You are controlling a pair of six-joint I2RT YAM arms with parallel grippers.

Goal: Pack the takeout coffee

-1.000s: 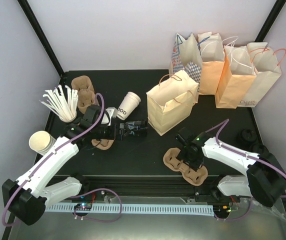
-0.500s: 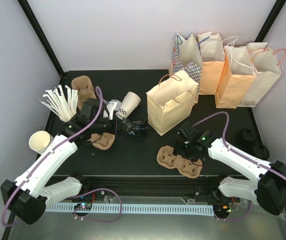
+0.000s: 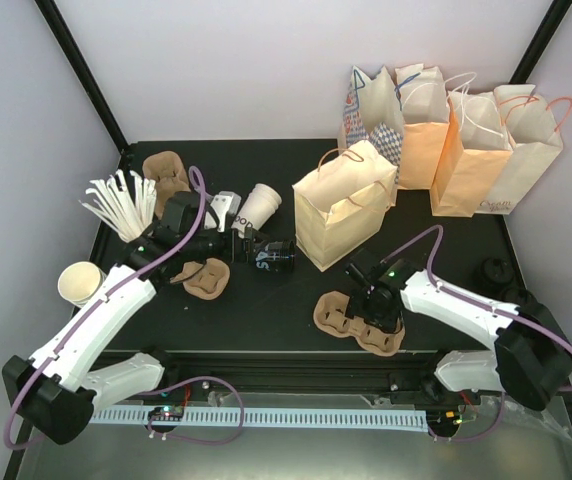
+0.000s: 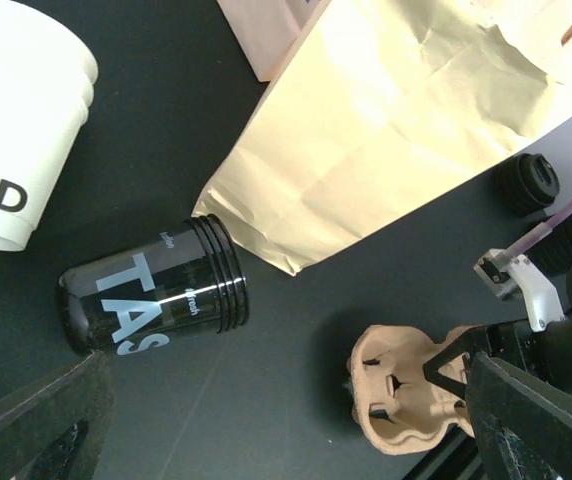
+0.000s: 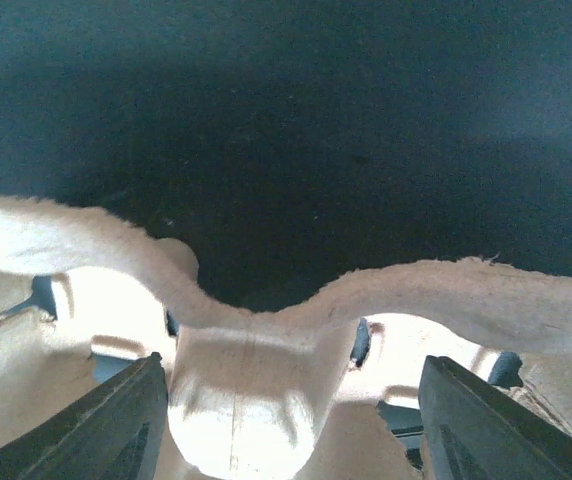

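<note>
The kraft paper bag [image 3: 344,205] stands put. The pulp cup carrier [image 3: 334,318] has slid toward 9 o'clock under the right gripper [image 3: 381,320], which sits astride it; clamped or not, I cannot tell. The takeout coffee cup [image 3: 259,207] lies tipped at the bag's 9 o'clock. The left gripper [image 3: 244,238], spread wide, has neared it, likely to grab.

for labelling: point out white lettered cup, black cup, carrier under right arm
white lettered cup [image 4: 16,110]: left wrist view, side wall
black cup [image 4: 151,297]: left wrist view, lettered side
carrier [image 3: 334,314]: top external view, bare left pocket

The white cup [image 4: 11,110] bears black lettering, the black cup [image 4: 151,300] pale lettering.
</note>
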